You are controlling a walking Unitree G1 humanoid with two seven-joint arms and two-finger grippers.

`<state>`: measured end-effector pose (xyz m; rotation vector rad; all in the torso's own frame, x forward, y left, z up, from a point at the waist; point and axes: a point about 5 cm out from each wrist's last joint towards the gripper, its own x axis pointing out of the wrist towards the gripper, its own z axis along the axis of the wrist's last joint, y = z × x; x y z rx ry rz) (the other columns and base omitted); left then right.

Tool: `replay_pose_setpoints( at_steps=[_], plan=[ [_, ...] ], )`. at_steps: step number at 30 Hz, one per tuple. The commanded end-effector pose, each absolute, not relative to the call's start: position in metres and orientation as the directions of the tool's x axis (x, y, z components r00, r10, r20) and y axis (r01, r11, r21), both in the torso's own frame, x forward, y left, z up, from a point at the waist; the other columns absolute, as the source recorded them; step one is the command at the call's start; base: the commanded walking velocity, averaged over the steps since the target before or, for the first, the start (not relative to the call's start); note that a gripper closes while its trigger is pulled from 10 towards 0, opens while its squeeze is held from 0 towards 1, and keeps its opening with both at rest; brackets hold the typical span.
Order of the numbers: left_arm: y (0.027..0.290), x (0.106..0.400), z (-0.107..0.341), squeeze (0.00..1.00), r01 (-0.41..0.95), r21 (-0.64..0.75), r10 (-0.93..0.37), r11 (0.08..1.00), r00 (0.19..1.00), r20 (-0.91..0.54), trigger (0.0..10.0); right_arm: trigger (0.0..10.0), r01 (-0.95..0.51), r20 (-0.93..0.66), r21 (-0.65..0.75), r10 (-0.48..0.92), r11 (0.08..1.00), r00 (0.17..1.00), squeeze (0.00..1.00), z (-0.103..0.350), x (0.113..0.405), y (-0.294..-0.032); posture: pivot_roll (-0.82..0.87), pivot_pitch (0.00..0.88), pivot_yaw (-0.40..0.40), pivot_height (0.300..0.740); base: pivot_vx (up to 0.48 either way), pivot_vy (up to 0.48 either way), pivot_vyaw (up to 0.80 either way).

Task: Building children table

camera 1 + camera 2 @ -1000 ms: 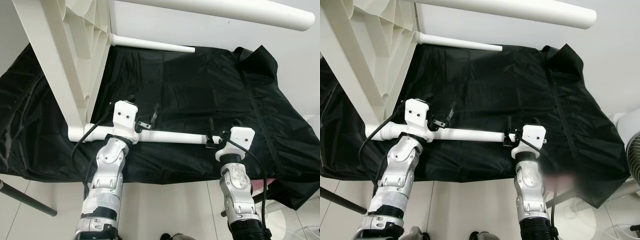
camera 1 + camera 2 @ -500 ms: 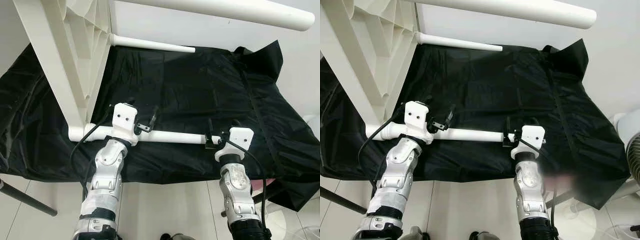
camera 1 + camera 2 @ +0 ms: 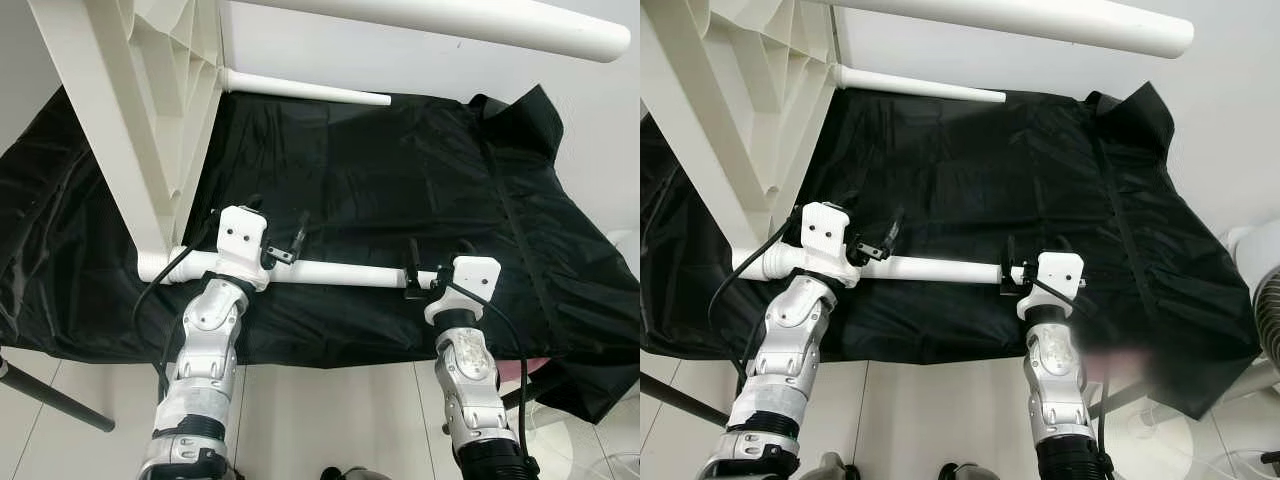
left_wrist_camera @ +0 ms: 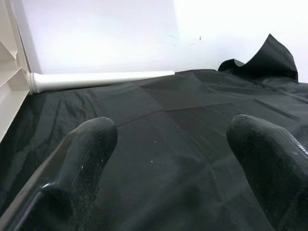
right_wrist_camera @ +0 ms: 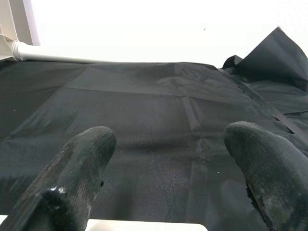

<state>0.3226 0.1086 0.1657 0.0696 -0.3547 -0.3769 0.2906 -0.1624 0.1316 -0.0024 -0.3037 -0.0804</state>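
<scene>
A white children's table lies on its side on a black cloth (image 3: 400, 170). Its ribbed top (image 3: 130, 120) stands upright at the left, and its round legs point right. The near leg (image 3: 340, 273) runs along the cloth's front edge. My left gripper (image 3: 280, 225) is open just above this leg, close to the table top. My right gripper (image 3: 438, 252) is open at the leg's free end, and the leg (image 5: 144, 225) lies just below its fingers. Both wrist views show nothing between the black fingertips (image 4: 86, 144). A far leg (image 3: 300, 90) lies at the back, and another leg (image 3: 450, 20) hangs overhead.
The cloth drapes over the front edge onto white floor tiles. A dark pole (image 3: 50, 395) slants across the floor at the lower left. A white rounded object (image 3: 1265, 290) stands at the far right, with a blurred pink patch (image 3: 535, 365) near my right arm.
Both grippers have drifted slightly left along the near leg, still open. The cloth's back right corner has flapped up and settled a little.
</scene>
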Motion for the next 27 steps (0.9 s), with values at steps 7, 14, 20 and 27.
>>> replay_pose_setpoints(
  at_steps=[7, 14, 20, 27],
  plan=[
    [0.123, 0.324, 0.158, 0.0, 0.198, 0.073, -0.211, 0.978, 0.925, 0.316, 10.0, 10.0, 0.091, 0.284, 0.019, -0.092, 0.996, 0.954, 0.0, 0.126, 0.288, -0.166, 0.0, 0.095, -0.056, 0.74, 0.0, 0.0, 0.0],
    [0.132, 0.322, 0.155, 0.0, 0.177, 0.08, -0.193, 0.981, 0.933, 0.304, 10.0, 10.0, 0.101, 0.28, 0.023, -0.103, 0.995, 0.954, 0.0, 0.125, 0.286, -0.168, 0.0, 0.109, -0.053, 0.74, 0.0, 0.0, 0.0],
    [0.131, 0.321, 0.154, 0.0, 0.18, 0.081, -0.196, 0.98, 0.934, 0.3, 10.0, 10.0, 0.101, 0.278, 0.025, -0.104, 0.995, 0.955, 0.0, 0.124, 0.286, -0.168, -0.01, 0.113, -0.053, 0.74, 0.0, 0.0, 0.0],
    [0.13, 0.322, 0.155, 0.0, 0.181, 0.082, -0.198, 0.98, 0.932, 0.304, 10.0, 10.0, 0.102, 0.282, 0.026, -0.105, 0.994, 0.954, 0.0, 0.125, 0.287, -0.169, 0.0, 0.11, -0.051, 0.74, 0.0, 0.0, 0.0]
  ],
)
